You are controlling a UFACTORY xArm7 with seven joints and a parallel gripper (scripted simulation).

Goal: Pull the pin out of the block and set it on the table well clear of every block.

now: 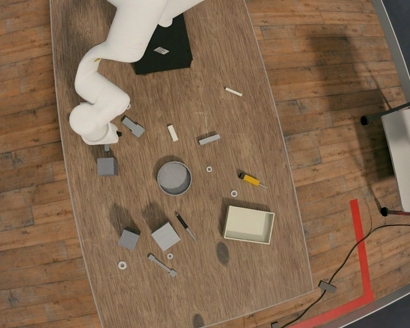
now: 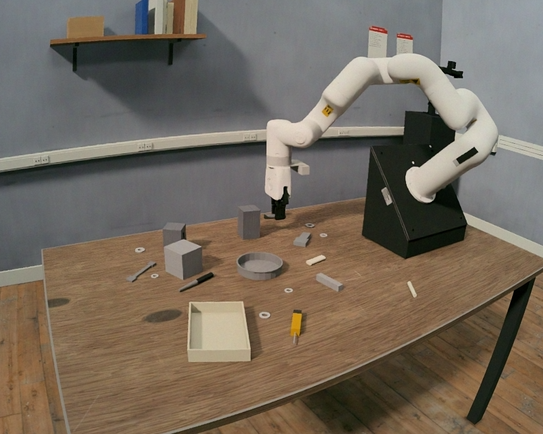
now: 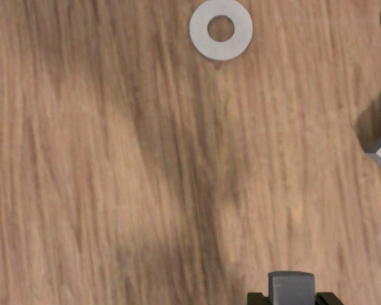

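Note:
My gripper is shut on a short grey pin and holds it level, a little above the table. The pin points toward the tall grey block and its free end stands just clear of the block's side. From above, the pin shows between my wrist and the block. In the wrist view only the pin's end shows between the dark fingertips at the bottom edge. The block's hole is hidden from these views.
Two more grey blocks stand at the left. A stepped grey piece, washers, a round grey dish, a white peg, a grey bar and a cream tray lie nearby.

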